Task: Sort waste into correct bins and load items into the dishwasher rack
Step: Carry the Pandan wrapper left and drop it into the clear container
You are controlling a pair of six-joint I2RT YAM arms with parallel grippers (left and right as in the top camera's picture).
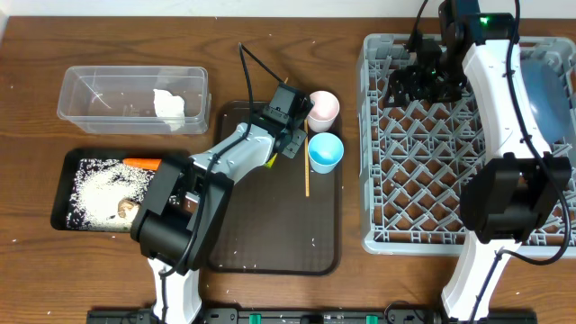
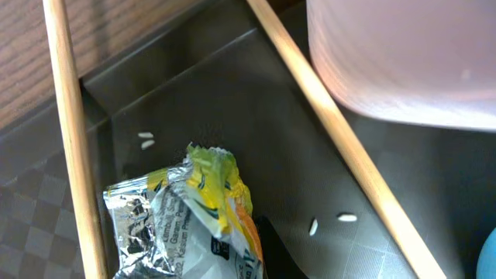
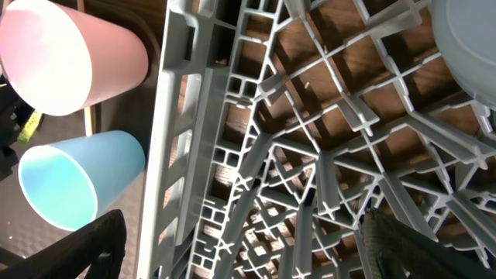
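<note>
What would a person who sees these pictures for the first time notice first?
The big grey rack fills the right side. A pink cup and a light-blue cup stand together on the brown tray in the middle; white rice lies in the black tray at left.

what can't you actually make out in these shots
- Left gripper: fingertips mostly below the left wrist view's bottom edge and under the arm overhead, so a grip on the crumpled silver-and-yellow wrapper is unconfirmed.
- Wrapper's print: left wrist, blurred and creased.
- Large blue bowl: overhead, partly behind the right arm.
</note>
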